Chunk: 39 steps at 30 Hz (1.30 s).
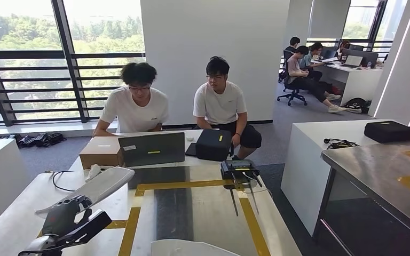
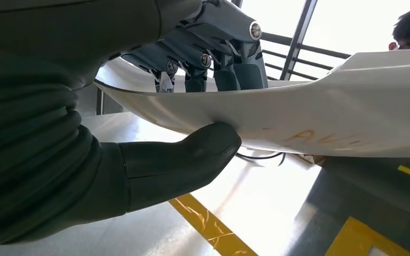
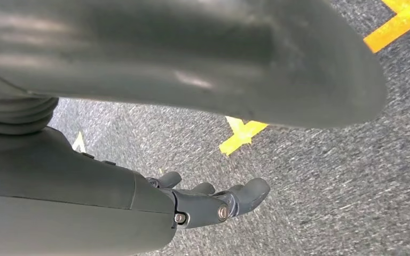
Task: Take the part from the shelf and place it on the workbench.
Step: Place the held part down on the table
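Left robot hand point(image 1: 66, 221): closed on the part point(image 1: 99, 186), a long white curved panel. In the left wrist view the thumb point(image 2: 184, 160) presses the underside and the darker fingers point(image 2: 229, 66) clamp over the upper edge, so the panel is pinched between them.

Part: held clear above the bench point(image 1: 203, 213), not resting on it; it stretches from the left robot hand up and away toward the middle of the bench. Faint yellowish lettering shows on its underside, too blurred to read.

Right robot hand point(image 3: 213, 205): hangs over grey carpet with yellow floor tape point(image 3: 243, 136); fingers loosely curled, nothing in them.

Bench: pale glossy top marked with a yellow tape rectangle point(image 1: 192, 185) around a dark central strip. A second white curved piece point(image 1: 184, 248) lies at its near edge. At the far edge: a cardboard box point(image 1: 101, 152), a grey laptop point(image 1: 152, 148), a black case point(image 1: 213, 144), a small black device with cables point(image 1: 238, 170).

Surroundings: two people point(image 1: 139, 104) seated behind the bench; a steel-topped table point(image 1: 389, 170) to the right; more people at desks in the far room.

Task status, judged: pickup done, the shelf is out of sight, and the part is already over the bench. Remaining: lower it onto the surface, likely within the taped area, and release.
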Available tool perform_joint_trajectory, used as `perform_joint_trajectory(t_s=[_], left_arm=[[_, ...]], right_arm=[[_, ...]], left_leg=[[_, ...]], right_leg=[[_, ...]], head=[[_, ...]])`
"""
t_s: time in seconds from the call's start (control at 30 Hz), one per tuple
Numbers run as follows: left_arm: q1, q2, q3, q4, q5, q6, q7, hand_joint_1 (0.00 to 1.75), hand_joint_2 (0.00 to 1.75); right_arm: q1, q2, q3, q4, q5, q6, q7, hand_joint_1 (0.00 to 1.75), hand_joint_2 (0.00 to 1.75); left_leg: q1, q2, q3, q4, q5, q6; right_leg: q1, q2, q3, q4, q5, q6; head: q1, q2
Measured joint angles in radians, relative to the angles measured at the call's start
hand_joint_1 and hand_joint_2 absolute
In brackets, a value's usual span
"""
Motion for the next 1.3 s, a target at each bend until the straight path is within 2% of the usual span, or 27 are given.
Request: perform_joint_trajectory(t_s=[0.03, 0.1, 0.13, 0.17, 0.23, 0.27, 0.37, 0.4, 0.53, 0.67, 0.8, 0.93, 1.13, 1.27, 1.3], left_arm=[[0.008, 0.000, 0.003, 0.000, 0.000, -0.003, -0.001, 1.59, 1.75], [0.018, -0.001, 0.008, 0.001, -0.003, -0.008, -0.002, 1.59, 1.75], [0.021, -0.002, 0.009, 0.001, -0.006, -0.010, -0.002, 1.59, 1.75], [0.022, -0.003, 0.010, 0.001, -0.008, -0.014, -0.002, 1.19, 1.75], [0.024, -0.006, 0.011, 0.001, -0.012, -0.022, -0.003, 0.40, 1.75], [0.024, -0.006, 0.011, 0.001, -0.014, -0.026, -0.003, 0.00, 1.75], [0.019, -0.010, 0.012, 0.000, -0.019, -0.032, -0.002, 0.00, 1.75], [0.018, -0.012, 0.012, 0.000, -0.019, -0.033, -0.001, 0.00, 1.75], [0.011, -0.021, 0.012, 0.000, -0.026, -0.027, -0.004, 0.00, 0.00], [0.006, -0.041, 0.012, -0.001, -0.036, -0.006, 0.000, 0.00, 0.00], [0.004, -0.063, 0.012, -0.003, -0.058, 0.019, 0.012, 0.00, 0.00], [-0.003, -0.088, 0.011, -0.008, -0.097, 0.070, 0.031, 0.00, 1.75], [-0.016, -0.122, 0.011, -0.016, -0.119, 0.096, 0.041, 0.00, 1.75], [-0.019, -0.134, 0.010, -0.024, -0.127, 0.111, 0.037, 0.00, 1.75], [-0.023, -0.139, 0.010, -0.026, -0.131, 0.116, 0.039, 0.00, 1.75]], right_arm=[[0.000, 0.000, 0.000, 0.000, -0.001, 0.000, 0.000, 0.00, 0.00], [0.001, 0.000, 0.000, 0.000, -0.003, 0.000, -0.002, 0.00, 0.00], [0.000, 0.000, 0.000, 0.000, -0.003, 0.000, -0.002, 0.00, 0.00], [0.000, -0.001, 0.000, 0.000, -0.003, 0.000, -0.003, 0.00, 0.00], [0.000, -0.001, -0.001, 0.000, -0.004, -0.001, -0.003, 0.00, 0.00], [0.000, -0.001, -0.001, 0.000, -0.005, -0.001, -0.003, 0.00, 0.00], [-0.001, -0.001, -0.001, 0.000, -0.009, -0.002, -0.003, 0.00, 0.00], [-0.001, -0.001, -0.001, 0.000, -0.009, -0.003, -0.003, 0.00, 0.00], [-0.001, -0.001, -0.002, 0.000, -0.010, -0.004, -0.003, 0.00, 0.00], [-0.001, -0.001, -0.002, 0.000, -0.011, -0.006, -0.003, 0.00, 0.00], [-0.001, -0.001, -0.003, 0.000, -0.012, -0.007, -0.003, 0.00, 0.00], [-0.001, 0.000, -0.008, 0.000, -0.014, -0.009, -0.004, 0.00, 0.00], [-0.001, 0.002, -0.010, 0.000, -0.015, -0.011, -0.005, 0.00, 0.00], [-0.001, 0.005, -0.012, 0.000, -0.015, -0.013, -0.005, 0.00, 0.00], [-0.002, 0.005, -0.013, 0.000, -0.016, -0.015, -0.004, 0.00, 0.00]], left_leg=[[0.000, -0.002, 0.009, 0.002, -0.009, -0.001], [-0.001, -0.003, 0.026, 0.008, -0.027, -0.005], [-0.002, -0.005, 0.031, 0.010, -0.034, -0.009], [-0.003, -0.006, 0.034, 0.010, -0.040, -0.014], [-0.004, -0.009, 0.037, 0.012, -0.043, -0.023], [-0.005, -0.008, 0.040, 0.010, -0.044, -0.021], [-0.006, -0.006, 0.050, -0.002, -0.047, -0.007], [-0.006, -0.005, 0.052, -0.005, -0.048, -0.008], [-0.006, -0.002, 0.057, -0.013, -0.050, -0.012], [-0.006, -0.002, 0.060, -0.016, -0.049, -0.028], [-0.006, -0.002, 0.060, -0.016, -0.049, -0.032], [-0.009, -0.002, 0.060, -0.011, -0.051, -0.030], [-0.013, -0.001, 0.059, -0.002, -0.057, -0.020], [-0.011, 0.001, 0.061, -0.006, -0.049, -0.007], [-0.007, 0.002, 0.062, -0.011, -0.045, -0.003]], right_leg=[[0.000, 0.000, 0.000, -0.039, 0.023, -0.002], [0.003, 0.000, 0.027, -0.167, 0.131, -0.012], [0.006, -0.001, 0.039, -0.219, 0.169, -0.017], [0.008, -0.001, 0.048, -0.251, 0.195, -0.022], [0.009, -0.001, 0.055, -0.267, 0.204, -0.027], [0.009, 0.000, 0.060, -0.271, 0.212, -0.027], [0.009, 0.005, 0.067, -0.275, 0.214, -0.024], [0.009, 0.006, 0.067, -0.275, 0.212, -0.027], [0.010, 0.008, 0.068, -0.275, 0.207, -0.034], [0.011, 0.007, 0.070, -0.275, 0.206, -0.037], [0.010, 0.008, 0.071, -0.274, 0.206, -0.037], [0.007, 0.007, 0.073, -0.275, 0.207, -0.034], [0.004, 0.008, 0.077, -0.275, 0.207, -0.025], [0.001, 0.008, 0.078, -0.273, 0.208, -0.012], [0.002, 0.007, 0.072, -0.260, 0.196, -0.008]], head=[[0.001, 0.000], [0.002, 0.000], [0.003, 0.000], [0.003, 0.000], [0.002, 0.000], [0.001, 0.000], [0.000, 0.000], [-0.001, 0.000], [-0.002, 0.000], [-0.003, 0.000], [-0.002, 0.000], [-0.003, 0.000], [-0.003, 0.000], [-0.003, 0.000], [-0.002, 0.000]])
